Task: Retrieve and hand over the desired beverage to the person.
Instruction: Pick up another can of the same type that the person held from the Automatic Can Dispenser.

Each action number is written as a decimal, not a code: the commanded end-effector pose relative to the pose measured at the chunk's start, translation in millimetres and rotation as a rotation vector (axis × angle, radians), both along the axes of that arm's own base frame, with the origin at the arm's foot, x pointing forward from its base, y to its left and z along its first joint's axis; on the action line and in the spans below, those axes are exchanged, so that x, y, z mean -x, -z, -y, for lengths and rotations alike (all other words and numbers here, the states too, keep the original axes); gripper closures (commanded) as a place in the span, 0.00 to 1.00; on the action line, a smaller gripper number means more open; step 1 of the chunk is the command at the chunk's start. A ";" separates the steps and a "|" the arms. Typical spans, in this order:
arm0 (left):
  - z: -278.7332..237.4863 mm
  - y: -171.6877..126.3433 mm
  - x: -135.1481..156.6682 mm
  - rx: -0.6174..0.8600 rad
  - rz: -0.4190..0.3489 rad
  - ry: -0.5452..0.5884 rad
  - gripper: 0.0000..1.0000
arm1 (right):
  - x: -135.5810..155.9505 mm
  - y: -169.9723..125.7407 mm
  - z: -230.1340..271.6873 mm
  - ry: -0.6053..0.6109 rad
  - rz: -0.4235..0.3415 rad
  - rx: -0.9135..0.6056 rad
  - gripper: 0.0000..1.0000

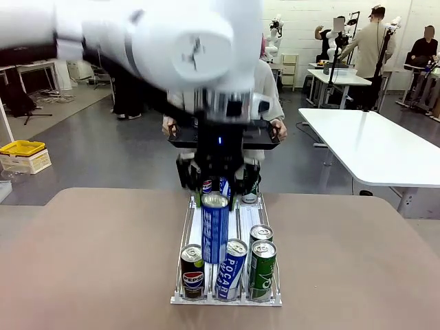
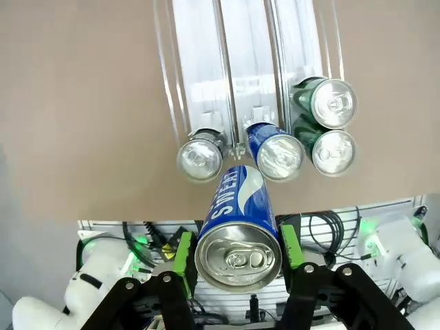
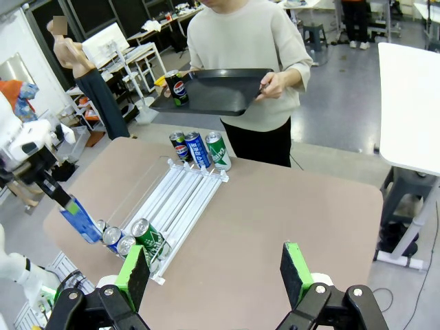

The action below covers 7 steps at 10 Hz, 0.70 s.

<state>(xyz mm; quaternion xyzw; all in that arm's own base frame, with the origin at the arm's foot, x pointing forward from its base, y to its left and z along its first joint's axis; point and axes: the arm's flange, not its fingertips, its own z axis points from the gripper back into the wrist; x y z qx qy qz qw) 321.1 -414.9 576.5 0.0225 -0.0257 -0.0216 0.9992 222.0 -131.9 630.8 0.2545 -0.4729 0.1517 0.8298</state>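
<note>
Blue can (image 2: 237,237) sits gripped, seemingly, between left fingers (image 2: 183,256); right fingers (image 3: 298,273) spread.

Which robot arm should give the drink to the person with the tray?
Left, probably. Its fingers already hold the blue can, lifted off the rack. The right gripper is open and holds nothing.

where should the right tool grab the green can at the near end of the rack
Grip the green can around its round side wall, near mid-height, coming from above and the rack's open right side. It stands upright in the outer lane; a second green can is close behind, a blue can left.
</note>
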 end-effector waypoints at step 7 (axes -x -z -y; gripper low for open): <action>-1.8 -108.4 2.1 0.028 0.091 -0.028 1.00 | -1.7 2.0 -0.8 -0.021 0.010 -0.012 0.00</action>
